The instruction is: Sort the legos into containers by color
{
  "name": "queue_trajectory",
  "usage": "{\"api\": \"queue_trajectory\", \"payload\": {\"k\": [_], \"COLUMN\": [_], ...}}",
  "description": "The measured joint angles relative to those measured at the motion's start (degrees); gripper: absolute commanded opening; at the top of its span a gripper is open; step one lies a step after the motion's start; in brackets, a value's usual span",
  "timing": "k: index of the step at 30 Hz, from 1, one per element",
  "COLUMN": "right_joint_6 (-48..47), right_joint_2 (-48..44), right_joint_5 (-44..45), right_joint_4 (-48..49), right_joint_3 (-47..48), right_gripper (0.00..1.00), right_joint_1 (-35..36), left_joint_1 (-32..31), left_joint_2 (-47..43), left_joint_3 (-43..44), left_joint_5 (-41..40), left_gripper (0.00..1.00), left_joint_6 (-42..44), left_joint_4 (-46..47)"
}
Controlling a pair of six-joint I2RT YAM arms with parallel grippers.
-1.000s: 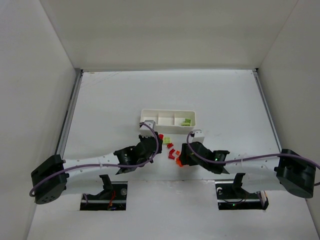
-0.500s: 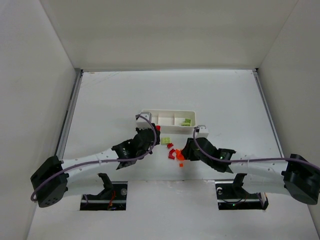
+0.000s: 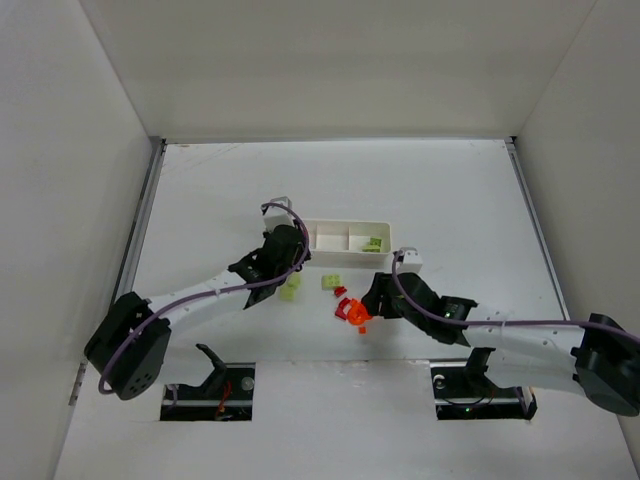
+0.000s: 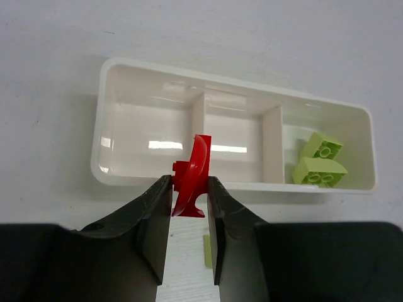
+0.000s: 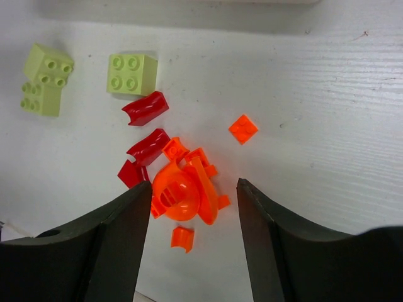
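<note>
Delivering a red piece is the step in hand: the left claw (image 4: pixel 189 189) pinches a curved red lego (image 4: pixel 194 165) just at the near wall of the white tray (image 4: pixel 132 68), in line with the divider between its left and middle compartments, both bare, while two yellow-green legos (image 4: pixel 320 162) lie in the right one. Next, I judge, it must carry forward over one bare compartment before letting go. The right claw (image 5: pixel 194 196) stands spread above the orange cluster (image 5: pixel 179 195) on the table (image 5: pixel 327 94) and would need to drop and close on one piece.
</note>
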Motion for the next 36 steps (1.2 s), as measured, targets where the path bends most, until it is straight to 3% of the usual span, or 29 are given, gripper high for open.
{"api": "queue_trajectory", "payload": {"k": [11,17,20,25,29,36], "right_joint_6": [0.4,0.6,0.8,0.8,0.6,0.4], "right_joint_2": [4.0,4.1,4.4,5.5,6.0,1.9], "right_joint_5": [0.9,0.9,0.9,0.5,0.2,1.7], "right_joint_4": [-0.1,-0.1,-0.1,0.2,0.6,-2.0], "right_joint_3": [-0.1,-0.5,-0.7,-0.7,-0.7,-0.6], "right_gripper": [0.49,0.41,0.38,0.29,0.15,0.14], "right_joint_1": [0.0,0.0,0.0,0.0,0.0,0.0], "left_joint_1": [6.5,7.5,7.5,7.5,7.4,6.4], "left_joint_2": [9.9,15.7,16.1,15.0,10.8,-0.5], "left_joint_3": [5.2,9.6,9.8,9.7,7.8,-2.1], "left_joint_5": [5.1,6.4,6.2,5.7,5.4,4.4], "left_gripper": [0.27,0.47,0.51,0.52,0.52,0.50], "left_joint_6": [1.7,2.9,3.1,3.2,3.4,3.3], "left_joint_4": [2.5,3.6,3.6,3.7,4.0,4.7]}}
